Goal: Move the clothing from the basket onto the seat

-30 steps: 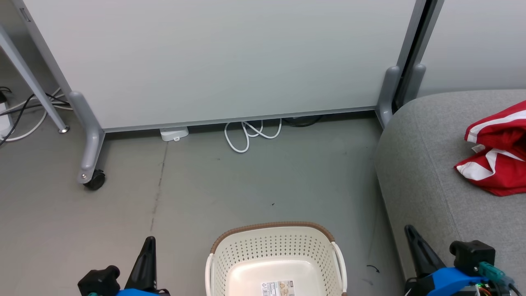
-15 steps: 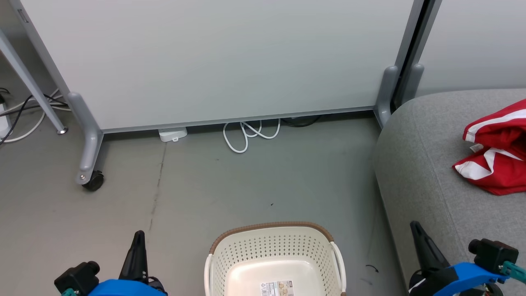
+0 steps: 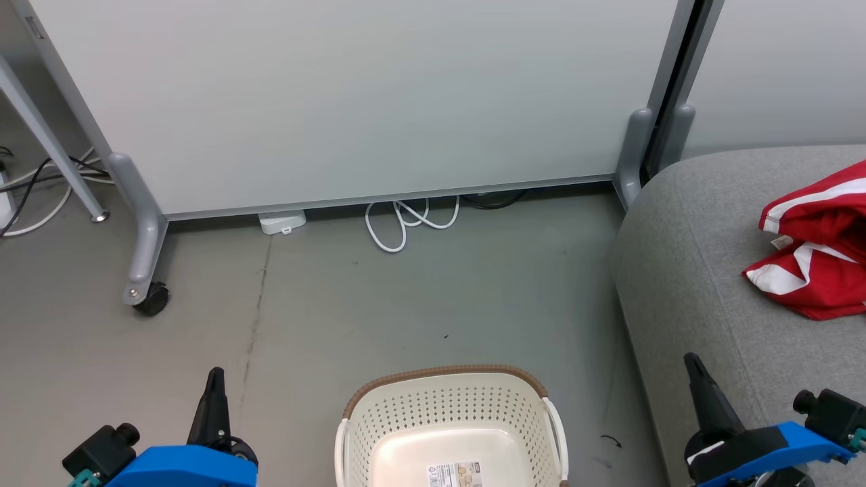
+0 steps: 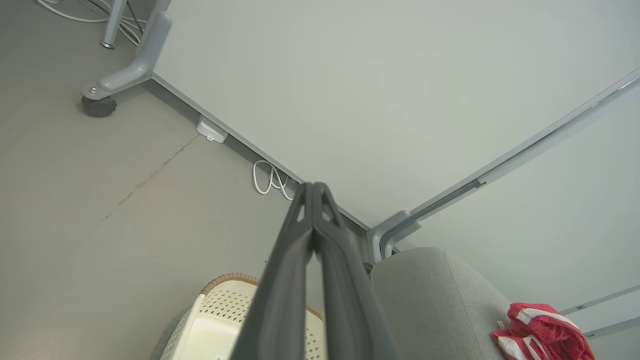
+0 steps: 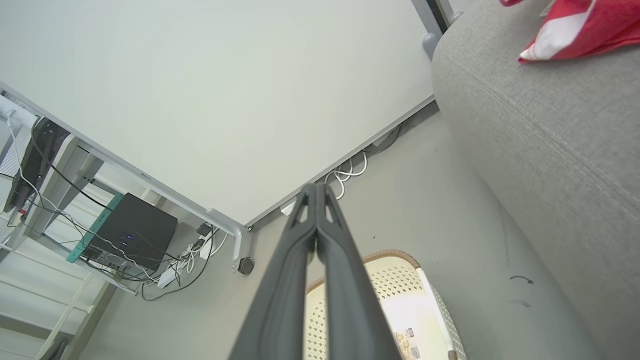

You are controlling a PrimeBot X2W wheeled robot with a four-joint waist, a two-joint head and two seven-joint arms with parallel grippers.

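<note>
easing outward from the bare basket (image 3: pixel 446 373), left tool (image 3: pixel 214 391) and right tool (image 3: pixel 699 384) stay shut, empty; clothing (image 3: pixel 815 274) lies on seat (image 3: pixel 683 284), likely done.

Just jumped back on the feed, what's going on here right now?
Nothing is being handled. The red clothing lies bunched on the grey seat. The basket stands on the floor, its visible bottom bare except for a label. The left gripper and right gripper are both shut on nothing, either side of the basket.
</note>
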